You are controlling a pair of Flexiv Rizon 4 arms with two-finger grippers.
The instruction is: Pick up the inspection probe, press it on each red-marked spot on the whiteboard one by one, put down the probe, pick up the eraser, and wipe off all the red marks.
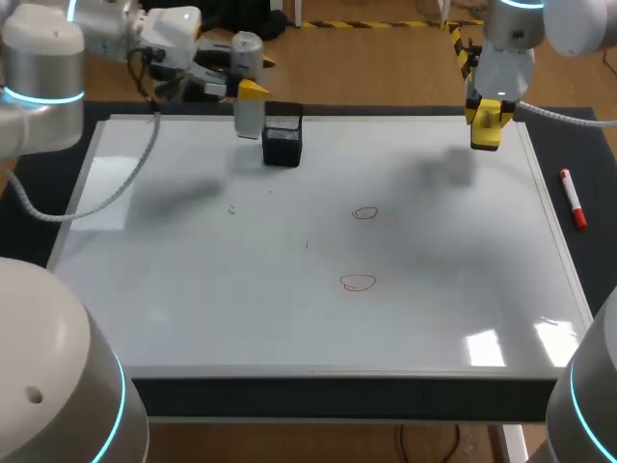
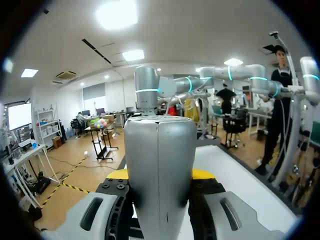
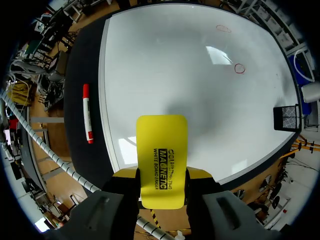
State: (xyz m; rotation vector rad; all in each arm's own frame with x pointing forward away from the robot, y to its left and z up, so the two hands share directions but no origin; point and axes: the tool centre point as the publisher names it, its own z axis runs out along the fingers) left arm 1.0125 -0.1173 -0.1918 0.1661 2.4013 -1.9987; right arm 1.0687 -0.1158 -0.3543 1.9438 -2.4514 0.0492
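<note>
Whiteboard (image 1: pixel 289 318) | left hand (image 1: pixel 250 90) level, clamping probe (image 1: pixel 248 50) | right hand (image 1: pixel 489 120) downward, clamping eraser (image 3: pixel 161 152)

The head camera sits above and behind the robot and looks down. The whiteboard (image 1: pixel 289 328) fills the centre of the frame, with the left arm (image 1: pixel 58 58) entering at upper left and the right arm (image 1: pixel 521 39) at upper right. The left wrist camera sits close behind the left gripper (image 2: pixel 160 174) and faces almost level across the room. The probe (image 2: pixel 160 150) between its fingers blocks the middle, with a strip of board beside it. The right wrist camera looks steeply down past the eraser (image 3: pixel 161 155) in the right gripper (image 3: pixel 161 173), from high over the whole board. It shares with the head view the red marks (image 3: pixel 240 69), the mesh holder (image 3: pixel 286 117) and the red marker (image 3: pixel 87 112)
</note>
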